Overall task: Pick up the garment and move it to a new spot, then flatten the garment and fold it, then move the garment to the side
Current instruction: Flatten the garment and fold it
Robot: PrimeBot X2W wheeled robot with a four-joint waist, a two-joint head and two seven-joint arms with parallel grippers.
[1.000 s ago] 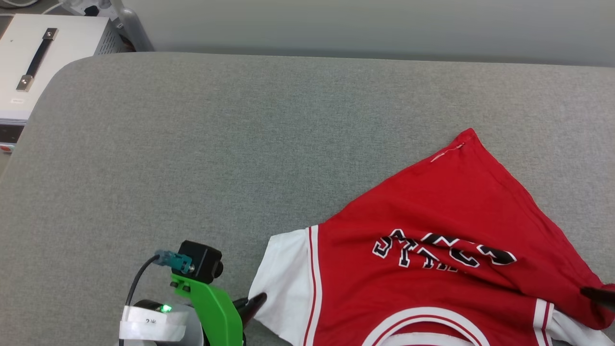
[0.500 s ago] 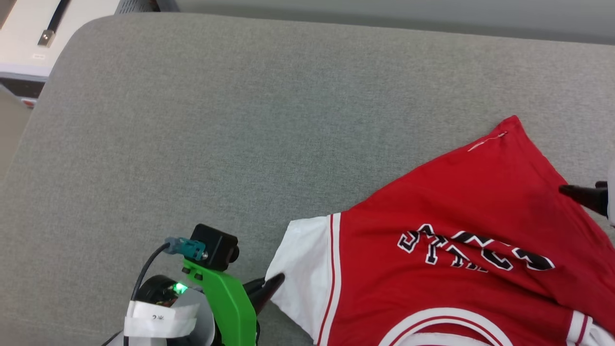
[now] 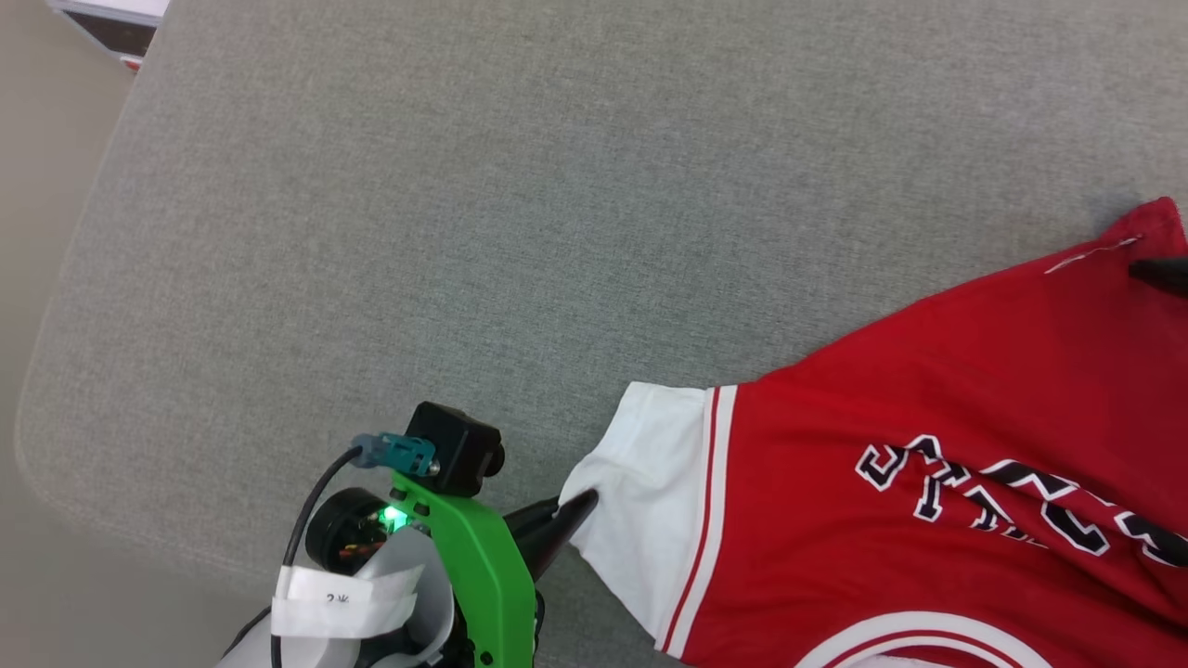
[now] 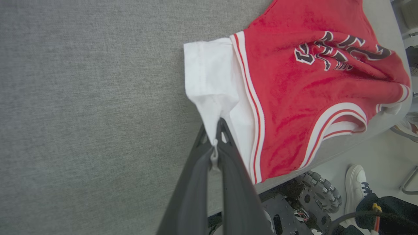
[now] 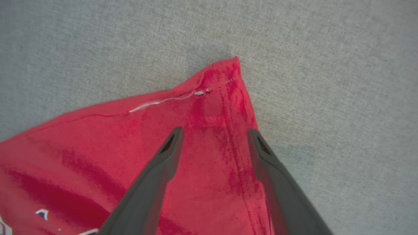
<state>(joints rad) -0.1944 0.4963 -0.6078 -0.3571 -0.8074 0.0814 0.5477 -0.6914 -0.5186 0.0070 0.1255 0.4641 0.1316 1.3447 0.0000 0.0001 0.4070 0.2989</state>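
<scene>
The garment lies rumpled on the grey cushioned surface, a red jersey T-shirt with white sleeves, striped trim and black lettering. My left gripper is shut on the edge of its white sleeve; the left wrist view shows a pinch of white cloth between the closed fingertips of the left gripper. My right gripper hovers open over the garment's red hem corner, fingers spread either side of the seam. One dark right fingertip pokes in at the head view's right edge.
The cushioned surface's rounded left corner drops to beige floor. A white box sits beyond the far left corner. In the left wrist view, the robot's wheeled base and a person's white shoe lie below the near edge.
The head camera has tilted down and swung left. My right fingertip has travelled from the garment's near right side up to its far hem corner. The left gripper keeps hold of the sleeve.
</scene>
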